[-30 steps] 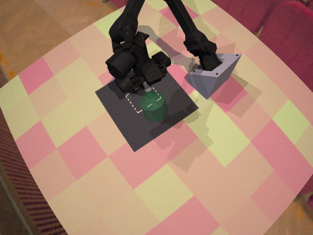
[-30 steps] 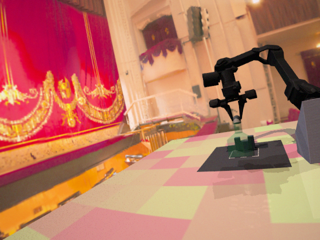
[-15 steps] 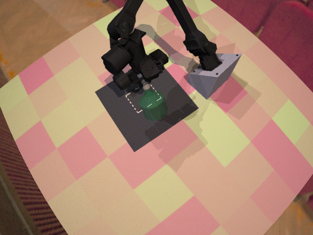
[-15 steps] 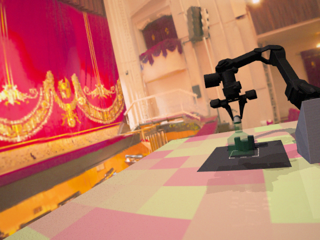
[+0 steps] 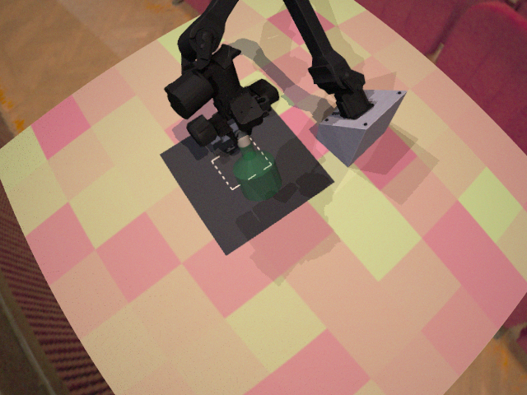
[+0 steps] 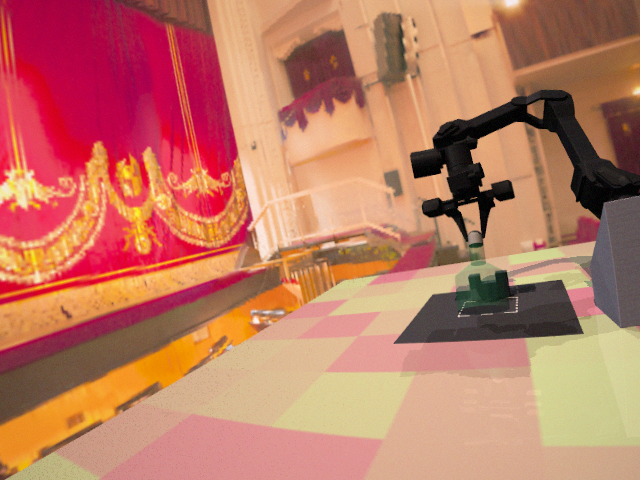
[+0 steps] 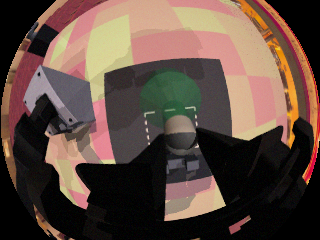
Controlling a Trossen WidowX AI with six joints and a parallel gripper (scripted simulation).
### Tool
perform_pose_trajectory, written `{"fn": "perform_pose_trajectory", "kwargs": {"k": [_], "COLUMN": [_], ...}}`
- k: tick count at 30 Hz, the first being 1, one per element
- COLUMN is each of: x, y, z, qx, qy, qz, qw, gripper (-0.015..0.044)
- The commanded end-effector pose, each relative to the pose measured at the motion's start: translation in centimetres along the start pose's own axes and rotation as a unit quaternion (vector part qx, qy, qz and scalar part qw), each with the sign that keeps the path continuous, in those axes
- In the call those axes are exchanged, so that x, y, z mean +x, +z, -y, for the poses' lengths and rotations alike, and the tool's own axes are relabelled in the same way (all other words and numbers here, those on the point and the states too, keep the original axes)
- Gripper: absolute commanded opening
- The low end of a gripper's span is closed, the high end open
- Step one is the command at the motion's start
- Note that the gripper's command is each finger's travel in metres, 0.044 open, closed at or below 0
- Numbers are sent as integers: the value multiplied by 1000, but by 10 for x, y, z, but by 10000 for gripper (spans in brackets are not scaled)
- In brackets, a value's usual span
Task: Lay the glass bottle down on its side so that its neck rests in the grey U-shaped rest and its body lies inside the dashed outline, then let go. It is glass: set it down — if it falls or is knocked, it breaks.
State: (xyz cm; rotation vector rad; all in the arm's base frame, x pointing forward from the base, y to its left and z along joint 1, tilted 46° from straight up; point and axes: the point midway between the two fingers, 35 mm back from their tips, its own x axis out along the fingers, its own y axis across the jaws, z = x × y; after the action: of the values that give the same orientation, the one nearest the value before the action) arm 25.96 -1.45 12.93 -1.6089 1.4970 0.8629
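The green glass bottle (image 5: 258, 183) (image 6: 476, 271) (image 7: 170, 90) is close to upright, with its pale cap at the top. My gripper (image 6: 474, 236) (image 7: 180, 135) is shut on the cap end of the bottle, with a finger on either side. The base looks slightly above the mat, but its exact height is hard to tell. The dashed outline (image 5: 232, 188) (image 6: 516, 304) (image 7: 145, 114) lies partly under the bottle. The grey U-shaped rest (image 6: 501, 283) (image 7: 192, 164) stands beside the bottle, on the arm's side; in the top view the gripper mostly hides it.
The dark square mat (image 5: 225, 231) (image 6: 429, 330) (image 7: 117, 85) lies under the bottle, the outline and the rest. The arm's grey wedge-shaped base (image 5: 347, 140) (image 6: 617, 258) (image 7: 75, 95) stands beside the mat. The table top (image 5: 272, 332) is a patchwork of pink, peach and yellow-green.
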Motion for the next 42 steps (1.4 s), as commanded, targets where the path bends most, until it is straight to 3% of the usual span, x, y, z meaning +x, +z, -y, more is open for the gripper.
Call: {"fn": "perform_pose_trajectory", "kwargs": {"k": [1, 42], "x": [0, 2], "y": [-10, -46], "z": [0, -1], "qx": [2, -17], "qy": [0, -3], "qz": [-6, 52], "qw": [1000, 998], "gripper": [121, 121]}}
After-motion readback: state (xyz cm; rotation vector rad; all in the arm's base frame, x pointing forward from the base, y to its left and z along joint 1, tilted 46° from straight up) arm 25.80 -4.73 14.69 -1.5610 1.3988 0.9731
